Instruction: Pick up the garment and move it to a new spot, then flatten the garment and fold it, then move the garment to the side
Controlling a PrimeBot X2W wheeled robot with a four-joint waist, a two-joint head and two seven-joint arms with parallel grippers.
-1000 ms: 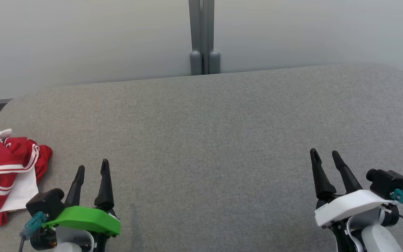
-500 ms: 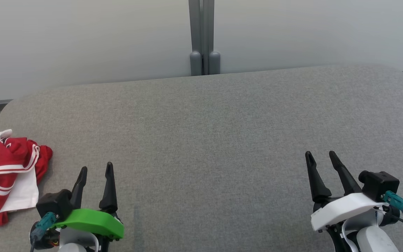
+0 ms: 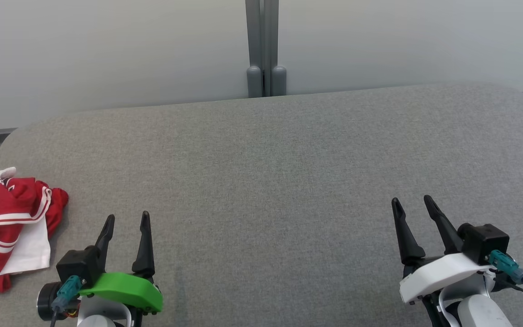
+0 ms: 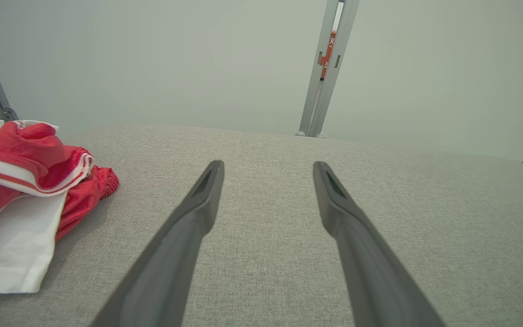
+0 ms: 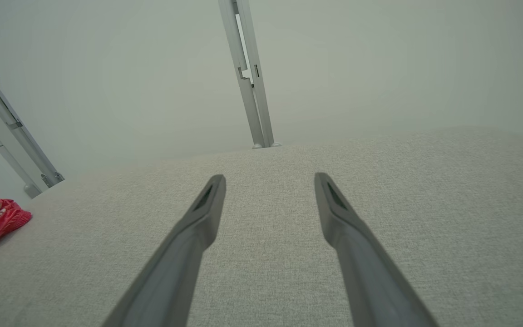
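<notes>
Red and white cloth, thin, sporty-looking: that's your garment (image 3: 9, 218). It sits crumpled in a heap at the far left edge of the grey tabletop (image 3: 261, 172) and partly runs out of the head view. Nothing picked up yet, so you're at step one.

Left gripper (image 3: 127, 215) has its jaws spread wide and is empty. It is near the garment, on its right, not touching. Right gripper (image 3: 411, 200) is also wide and empty, well apart on the other side of the tabletop, fingers pointing at bare surface.

Handling, as I judge it: light, soft, fully floppy, no stiffness at all. It will sag and drape the moment you lift. Layers look loose, so a pinch on one layer may just peel it off while the rest trails or drops. The red part looks like a slick mesh-type knit and could slip from a shallow pinch. The tabletop covering is textured fabric, so dragging may snag or bunch the garment; lift, don't slide.

Where to take hold: go for the raised red fold with the white striped band, the bump closest to the left gripper. It stands proud, so the fingers can close around it. Skip the flat white panel at the near side; it lies flush and is hard to get under. Bite deep and catch several layers. Not fragile, so a firm squeeze is fine. Can't tell where the collar or sleeves are in this heap.
</notes>
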